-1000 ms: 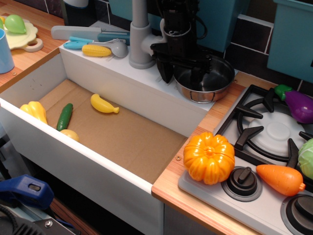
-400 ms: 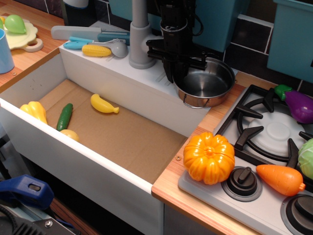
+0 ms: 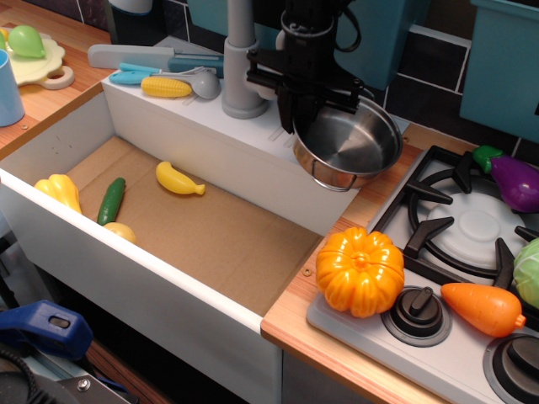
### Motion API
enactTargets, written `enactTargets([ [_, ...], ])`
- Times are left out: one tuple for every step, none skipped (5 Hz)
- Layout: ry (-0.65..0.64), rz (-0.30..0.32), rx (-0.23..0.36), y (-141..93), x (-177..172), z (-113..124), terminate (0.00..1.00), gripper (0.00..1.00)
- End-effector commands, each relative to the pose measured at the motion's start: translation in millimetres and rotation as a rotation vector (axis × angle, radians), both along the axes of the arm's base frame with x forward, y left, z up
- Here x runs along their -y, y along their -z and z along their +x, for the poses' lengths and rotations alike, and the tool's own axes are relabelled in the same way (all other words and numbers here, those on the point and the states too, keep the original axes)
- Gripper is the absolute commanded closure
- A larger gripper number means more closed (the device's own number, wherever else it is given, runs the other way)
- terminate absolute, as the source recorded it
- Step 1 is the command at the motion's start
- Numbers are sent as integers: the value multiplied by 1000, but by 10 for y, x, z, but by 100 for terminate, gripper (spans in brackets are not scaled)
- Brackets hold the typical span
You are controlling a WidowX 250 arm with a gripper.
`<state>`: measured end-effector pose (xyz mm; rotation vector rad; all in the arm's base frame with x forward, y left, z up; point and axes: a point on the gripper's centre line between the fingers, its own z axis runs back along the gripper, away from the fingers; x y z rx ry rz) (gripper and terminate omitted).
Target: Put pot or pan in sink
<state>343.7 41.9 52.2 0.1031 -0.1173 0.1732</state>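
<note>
above the back-right corner of the sink (image 3: 210,244), at its rim: small steel pot (image 3: 349,147), tilted, apparently lifted clear. pinched at its left rim by the black pincer (image 3: 305,105), clenched on the wall. likely light, rigid, slick metal; prone to swing or slip from a one-sided rim hold. near the faucet (image 3: 240,67); banana (image 3: 178,179) and pumpkin (image 3: 360,271) well apart.
</note>
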Motion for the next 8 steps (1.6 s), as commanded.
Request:
enactTargets([
  [-39,59,42,-260,-241,-314,0,100],
  [-59,64,16,-244,-339,-421,0,100],
  [-73,67,30,-82,-452,-527,0,100],
  [-64,25,44,119,-638,-559,0,100],
  [-61,-10,38,251,-758,-571,0,100],
  [-76,-17,33,350,-822,-570,0,100],
  [-76,-36,74,592,-810,-655,0,100],
  [-50,-67,101,760,-827,-685,100,100],
])
